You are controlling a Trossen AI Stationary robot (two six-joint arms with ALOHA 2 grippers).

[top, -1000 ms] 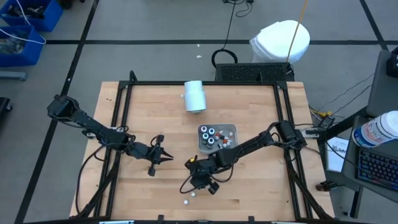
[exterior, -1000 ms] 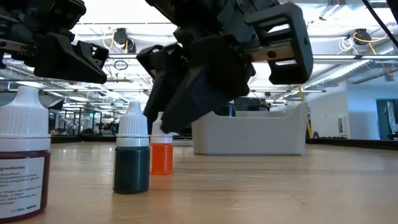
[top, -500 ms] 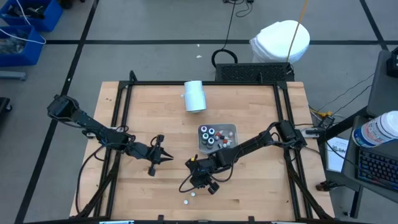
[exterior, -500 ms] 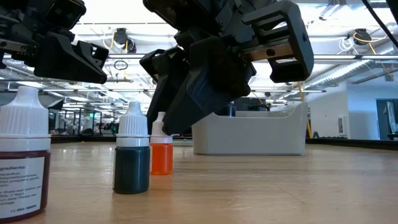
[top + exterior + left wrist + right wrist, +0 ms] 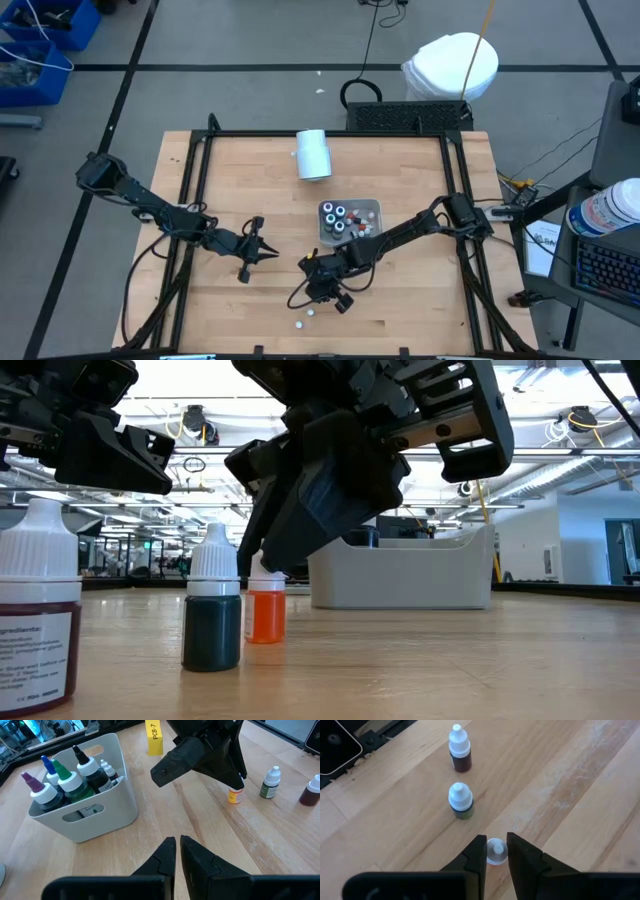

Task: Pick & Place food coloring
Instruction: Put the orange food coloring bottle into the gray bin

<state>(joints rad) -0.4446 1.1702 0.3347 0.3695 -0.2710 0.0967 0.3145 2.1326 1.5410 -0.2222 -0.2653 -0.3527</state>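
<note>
Three small food coloring bottles stand upright on the wooden table near its front edge: a dark red one (image 5: pixel 459 755), a green one (image 5: pixel 460 800) and an orange one (image 5: pixel 265 612). My right gripper (image 5: pixel 496 842) slants down over the orange bottle and is shut on its white cap. Several more bottles stand in the grey tray (image 5: pixel 366 209), just beyond it. My left gripper (image 5: pixel 268 253) hovers shut left of the bottles and holds nothing. My right gripper pinches the orange bottle's white cap (image 5: pixel 496 852) between its two fingers (image 5: pixel 478 851), one on each side. The fingers slant down from the table's far right. The bottle stands upright with its base on the table (image 5: pixel 264 642).
A white cylinder (image 5: pixel 313 155) lies at the table's far middle. A yellow tag (image 5: pixel 154 734) is on my right arm. Black frame rails (image 5: pixel 455 180) run along the table's sides. Bare wood lies between the two grippers and right of the bottles.
My right gripper has rolled a little about its own pointing line while staying over the orange bottle. The bottle has shifted slightly toward the table's right and still stands on the wood.
</note>
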